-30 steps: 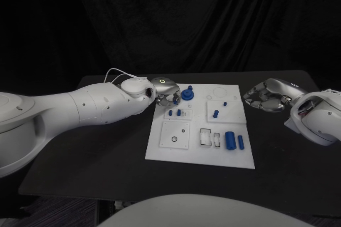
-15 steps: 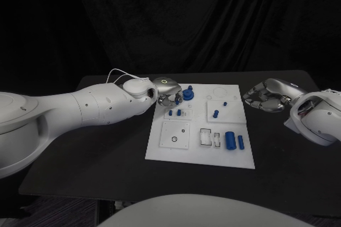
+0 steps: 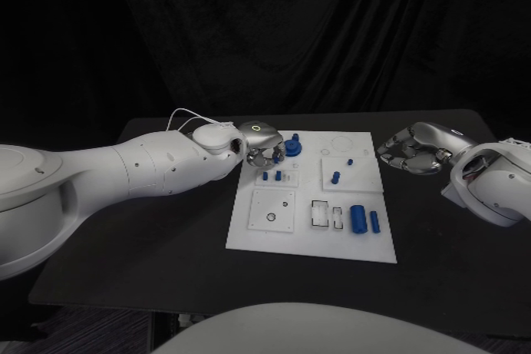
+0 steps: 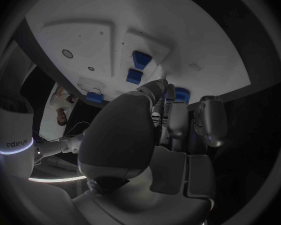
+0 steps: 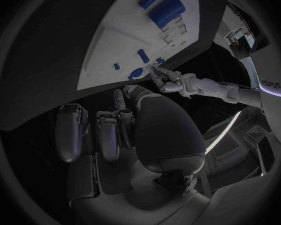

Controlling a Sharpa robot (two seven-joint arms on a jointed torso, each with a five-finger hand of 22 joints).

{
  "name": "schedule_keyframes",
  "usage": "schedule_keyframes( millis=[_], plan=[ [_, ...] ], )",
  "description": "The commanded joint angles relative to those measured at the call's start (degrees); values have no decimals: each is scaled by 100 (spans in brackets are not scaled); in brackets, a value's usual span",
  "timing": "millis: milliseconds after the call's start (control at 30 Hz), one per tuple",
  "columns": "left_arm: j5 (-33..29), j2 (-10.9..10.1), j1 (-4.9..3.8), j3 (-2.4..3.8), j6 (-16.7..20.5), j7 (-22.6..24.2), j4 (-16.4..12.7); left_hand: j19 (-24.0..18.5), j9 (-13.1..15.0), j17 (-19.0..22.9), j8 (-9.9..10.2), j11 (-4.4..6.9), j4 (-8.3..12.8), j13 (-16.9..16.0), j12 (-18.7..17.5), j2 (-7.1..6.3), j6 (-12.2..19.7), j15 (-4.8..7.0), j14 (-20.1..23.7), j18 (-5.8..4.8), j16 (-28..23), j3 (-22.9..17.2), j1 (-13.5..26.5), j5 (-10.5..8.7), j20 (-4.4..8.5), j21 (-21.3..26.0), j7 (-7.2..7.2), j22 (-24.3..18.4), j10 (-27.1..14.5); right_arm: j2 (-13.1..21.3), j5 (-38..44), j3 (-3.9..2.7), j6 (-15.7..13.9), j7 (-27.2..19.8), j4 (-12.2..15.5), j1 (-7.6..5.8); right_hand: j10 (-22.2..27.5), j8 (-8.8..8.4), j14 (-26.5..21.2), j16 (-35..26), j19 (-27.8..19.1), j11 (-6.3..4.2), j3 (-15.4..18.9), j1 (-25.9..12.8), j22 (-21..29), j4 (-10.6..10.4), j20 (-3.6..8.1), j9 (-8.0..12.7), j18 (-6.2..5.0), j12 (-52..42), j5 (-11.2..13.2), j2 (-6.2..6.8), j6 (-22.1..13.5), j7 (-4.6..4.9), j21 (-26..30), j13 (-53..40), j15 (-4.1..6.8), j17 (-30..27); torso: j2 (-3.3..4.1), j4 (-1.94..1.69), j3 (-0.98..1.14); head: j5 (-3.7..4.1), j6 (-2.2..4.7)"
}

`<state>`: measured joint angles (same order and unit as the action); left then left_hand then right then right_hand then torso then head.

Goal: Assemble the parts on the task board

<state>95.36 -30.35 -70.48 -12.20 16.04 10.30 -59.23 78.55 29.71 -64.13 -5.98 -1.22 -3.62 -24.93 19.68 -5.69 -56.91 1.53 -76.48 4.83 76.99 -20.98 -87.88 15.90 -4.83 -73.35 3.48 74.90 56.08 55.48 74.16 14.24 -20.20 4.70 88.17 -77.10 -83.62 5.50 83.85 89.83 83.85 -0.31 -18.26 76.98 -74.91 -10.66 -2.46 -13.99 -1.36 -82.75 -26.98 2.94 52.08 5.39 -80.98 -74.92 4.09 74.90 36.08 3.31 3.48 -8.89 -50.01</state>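
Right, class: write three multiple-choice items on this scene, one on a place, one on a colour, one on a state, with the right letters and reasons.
1. Where is the left hand?
A. at the white task board's far left corner
B. off the table
C. at the board's near edge

2. What colour are the two cylinders lying near the board's right edge?
A. red
B. blue
C. green

3. The right hand is:
A. holding a cylinder
B. pressing the board
C. curled, holding nothing

Answers: 1 A, it sits beside the round blue part there; 2 B, plainly blue; 3 C, it hangs beside the board with fingers curled in.
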Motion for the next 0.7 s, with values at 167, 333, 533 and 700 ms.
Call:
schedule_keyframes(
  millis=[167, 333, 533, 700],
  plan=[
    [17, -3, 14, 4, -72, -15, -2, 6, -8, 26, 32, -2, 49, 12, -38, -36, 36, 7, 0, -79, -1, -19, -46, 29, -3, 25, 23, 980, 59, 18, 11, -4, 25, 115, 20, 12, 42, -24, 615, 17, 85, 3, 4, 19, -1196, 40, -31, 8, -101, 36, -22, -29, 50, 0, 33, -464, -43, 1510, 1, -1, -3, -1, 1],
    [17, -13, 16, 4, -79, -25, -10, 4, -10, 32, 36, -5, 55, 16, -46, -37, 37, 6, 5, -78, -5, -23, -51, 36, -2, 28, 24, 979, 58, 20, 11, -4, 29, 119, 22, 12, 44, -24, 615, 17, 85, 3, -1, 22, -1196, 46, -31, 9, -100, 38, -23, -34, 52, 0, 32, -461, -43, 1510, 3, 1, -2, -9, 1],
    [17, -17, 16, 4, -74, -36, -13, 4, -11, 24, 37, -5, 57, 17, -49, -36, 37, 5, 1, -78, -1, -25, -53, 39, -1, 27, 24, 980, 58, 13, 11, -4, 38, 120, 18, 12, 44, -24, 615, 17, 85, 3, -1, 22, -1196, 46, -31, 9, -100, 38, -23, -34, 52, 0, 32, -461, -43, 1510, 0, -9, -1, -5, 1],
    [17, -13, 17, 4, -85, -40, -11, 6, -12, 28, 40, -7, 61, 19, -52, -33, 37, 4, 4, -79, -3, -30, -56, 45, -1, 24, 26, 980, 61, 8, 11, -4, 47, 123, 14, 12, 44, -24, 615, 17, 85, 3, -1, 22, -1196, 46, -31, 9, -100, 38, -23, -34, 52, 0, 32, -461, -43, 1510, -1, -16, -2, 3, 1]
  ],
)
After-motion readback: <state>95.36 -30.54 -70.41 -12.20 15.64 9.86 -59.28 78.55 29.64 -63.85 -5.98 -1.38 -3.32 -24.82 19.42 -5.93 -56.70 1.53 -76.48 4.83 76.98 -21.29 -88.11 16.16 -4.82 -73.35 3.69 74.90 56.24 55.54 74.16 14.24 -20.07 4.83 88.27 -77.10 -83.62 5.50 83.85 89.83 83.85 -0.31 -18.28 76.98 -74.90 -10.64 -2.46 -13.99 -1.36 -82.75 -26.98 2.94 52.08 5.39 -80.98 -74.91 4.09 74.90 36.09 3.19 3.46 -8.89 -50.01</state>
